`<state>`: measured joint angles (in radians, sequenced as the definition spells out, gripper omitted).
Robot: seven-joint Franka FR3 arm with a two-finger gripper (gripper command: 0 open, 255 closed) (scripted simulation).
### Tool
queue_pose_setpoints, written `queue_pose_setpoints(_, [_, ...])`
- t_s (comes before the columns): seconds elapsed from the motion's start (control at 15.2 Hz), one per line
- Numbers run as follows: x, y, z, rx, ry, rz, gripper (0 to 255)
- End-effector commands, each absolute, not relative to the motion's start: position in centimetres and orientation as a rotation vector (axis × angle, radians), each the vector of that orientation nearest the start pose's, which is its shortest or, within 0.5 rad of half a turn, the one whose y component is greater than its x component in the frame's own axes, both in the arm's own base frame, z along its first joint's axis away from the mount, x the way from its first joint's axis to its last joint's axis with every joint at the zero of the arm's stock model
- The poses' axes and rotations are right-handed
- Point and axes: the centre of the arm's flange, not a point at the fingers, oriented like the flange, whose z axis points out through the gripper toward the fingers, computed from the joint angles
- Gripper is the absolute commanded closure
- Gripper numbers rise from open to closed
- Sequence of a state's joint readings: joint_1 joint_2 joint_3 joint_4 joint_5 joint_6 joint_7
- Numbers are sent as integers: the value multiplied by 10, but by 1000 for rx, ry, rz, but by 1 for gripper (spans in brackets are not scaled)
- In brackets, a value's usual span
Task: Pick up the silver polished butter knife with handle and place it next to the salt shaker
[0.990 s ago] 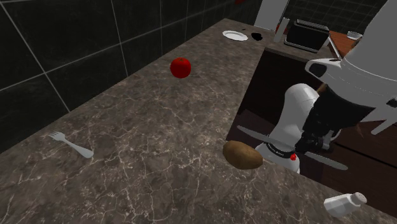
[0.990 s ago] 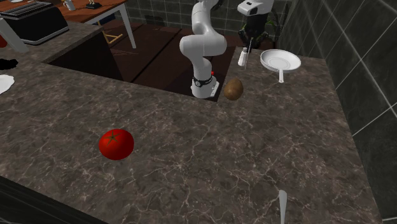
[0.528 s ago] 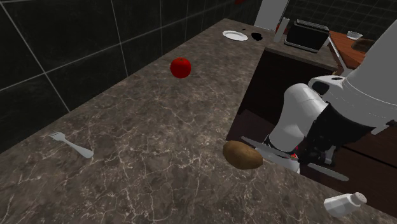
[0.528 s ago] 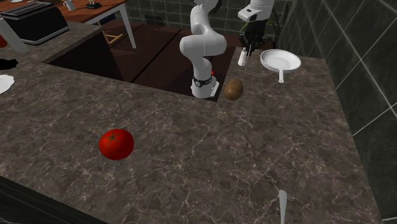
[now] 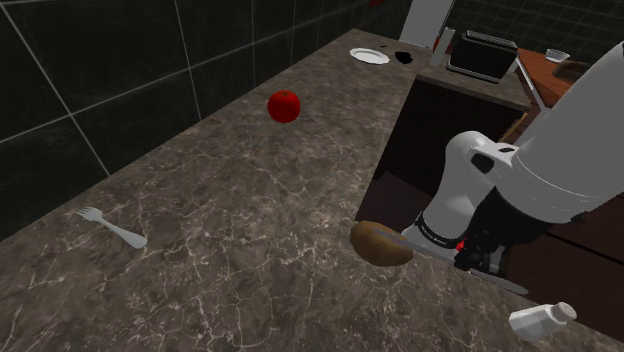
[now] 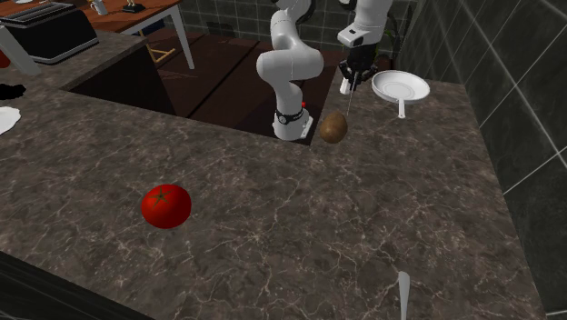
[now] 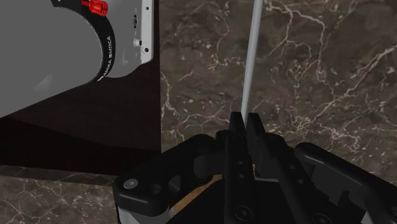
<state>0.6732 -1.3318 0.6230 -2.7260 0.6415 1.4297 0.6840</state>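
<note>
My gripper (image 7: 245,127) is shut on a thin silver butter knife (image 7: 253,57), whose blade runs out from between the fingers over the dark marble counter. In the shoulder view the gripper (image 5: 480,258) hangs low beside the arm's base, and the knife (image 5: 508,282) lies nearly level just above the counter's edge. A brown potato (image 5: 380,243) sits under one end of it. The white salt shaker (image 5: 541,318) stands upright on the counter a short way beyond the other end. In the second exterior view the gripper (image 6: 350,73) partly hides the shaker (image 6: 344,86).
A red tomato (image 5: 284,105) and a fork (image 5: 112,228) lie further along the counter (image 5: 250,210). A white pan (image 6: 400,87) sits close behind the shaker. A plate (image 5: 369,55) and a toaster (image 5: 482,52) stand at the far end. The arm's base (image 7: 70,44) is close beside the gripper.
The gripper has come down with the knife towards the counter, closer to the potato and the salt shaker. The fingers have stayed shut on the knife.
</note>
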Motion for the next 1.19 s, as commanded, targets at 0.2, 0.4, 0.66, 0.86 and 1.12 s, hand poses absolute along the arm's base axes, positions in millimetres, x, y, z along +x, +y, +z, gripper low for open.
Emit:
queue_pose_setpoints(0.2, [-18,249,443,-3122,-364,82,255])
queue_pose_setpoints(0.4, [-18,249,427,-3122,-364,82,255])
queue_pose_setpoints(0.66, [-18,249,406,-3122,-364,82,255])
queue_pose_setpoints(0.86, [-18,249,390,-3122,-364,82,255])
queue_pose_setpoints(1.12, [-18,249,369,-3122,-364,82,255])
